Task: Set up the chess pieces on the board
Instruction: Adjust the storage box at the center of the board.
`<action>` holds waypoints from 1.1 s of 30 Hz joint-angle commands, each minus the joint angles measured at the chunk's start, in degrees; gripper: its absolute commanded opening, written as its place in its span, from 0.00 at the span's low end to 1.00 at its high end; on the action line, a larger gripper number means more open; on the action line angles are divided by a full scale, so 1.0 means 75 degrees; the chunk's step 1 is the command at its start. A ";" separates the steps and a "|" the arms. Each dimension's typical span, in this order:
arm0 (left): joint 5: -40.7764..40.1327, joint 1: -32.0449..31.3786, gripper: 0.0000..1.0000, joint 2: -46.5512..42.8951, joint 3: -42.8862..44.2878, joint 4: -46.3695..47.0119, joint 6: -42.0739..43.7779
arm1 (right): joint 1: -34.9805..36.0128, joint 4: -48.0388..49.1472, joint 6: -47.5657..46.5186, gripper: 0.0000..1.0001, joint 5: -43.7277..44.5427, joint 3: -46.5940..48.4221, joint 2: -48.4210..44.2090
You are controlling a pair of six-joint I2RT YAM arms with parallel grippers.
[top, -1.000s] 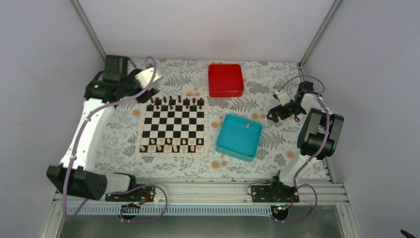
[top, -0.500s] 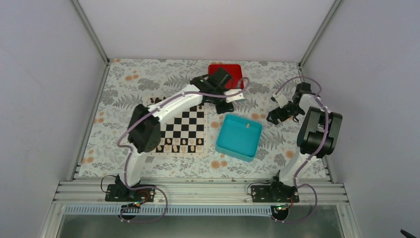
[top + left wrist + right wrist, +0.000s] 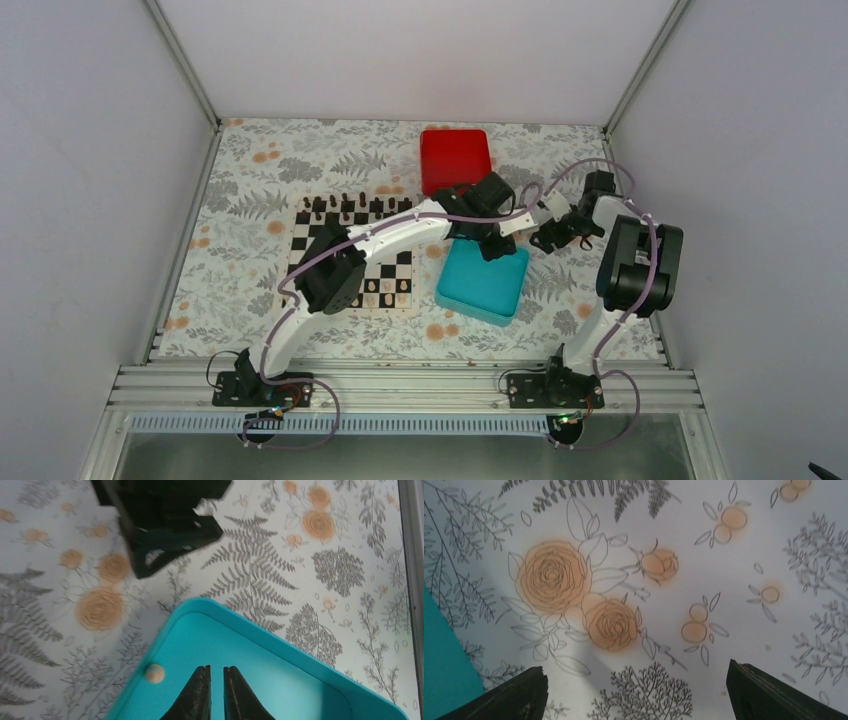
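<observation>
The left gripper (image 3: 216,671), fingers pressed together, hovers over a teal tray (image 3: 300,656), just right of one pale chess piece (image 3: 154,673); floral cloth (image 3: 280,555) lies beyond.

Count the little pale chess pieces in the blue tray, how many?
1. The pale piece lies inside the tray, close to its rim. The left arm covers part of the tray, so more may be hidden.
</observation>
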 commanded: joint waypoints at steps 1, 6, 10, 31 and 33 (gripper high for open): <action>-0.0098 -0.0014 0.08 -0.0145 -0.0519 0.0279 -0.0610 | 0.0167 0.0594 -0.0122 0.92 -0.0218 0.0065 -0.0256; -0.0844 -0.0008 0.06 -0.0953 -0.1945 0.0863 -0.0591 | 0.0310 0.0618 -0.0016 0.92 -0.0274 0.0233 -0.0019; -0.1338 0.0143 0.05 -0.1263 -0.2625 0.1181 -0.0564 | 0.0515 0.0745 0.0079 0.92 -0.0377 0.0188 0.0042; -0.1462 0.0380 0.02 0.0583 -0.0451 0.0556 -0.0435 | 0.1067 0.0474 -0.0013 0.79 -0.0156 -0.0714 -0.0778; -0.1495 0.0392 0.02 0.0705 -0.0372 0.0544 -0.0426 | 0.1055 0.0384 -0.0038 0.79 -0.0129 -0.0867 -0.1012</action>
